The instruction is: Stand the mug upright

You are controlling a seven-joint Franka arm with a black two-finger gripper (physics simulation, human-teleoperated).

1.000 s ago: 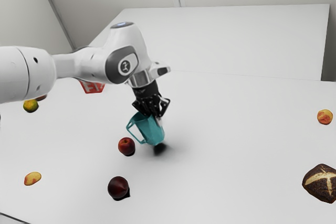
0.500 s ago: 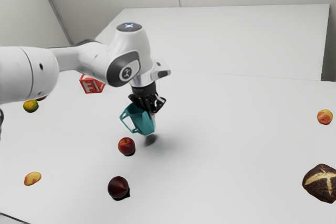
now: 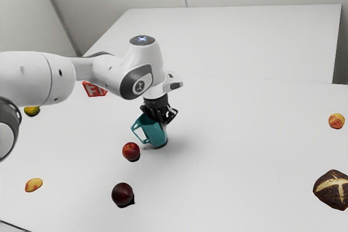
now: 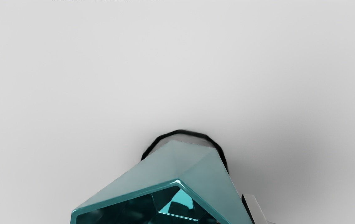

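Gripper clamped on the mug; we have it slightly tilted, base down, near the red fruit. Can't tell if the base touches the surface.

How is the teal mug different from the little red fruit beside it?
The teal mug has flat, angled sides and a handle, while the red fruit is round. The mug is hollow and open at the top; the fruit has no opening that I can see. The mug is clearly bigger than the fruit. The hand grips the mug, whereas the fruit lies free.
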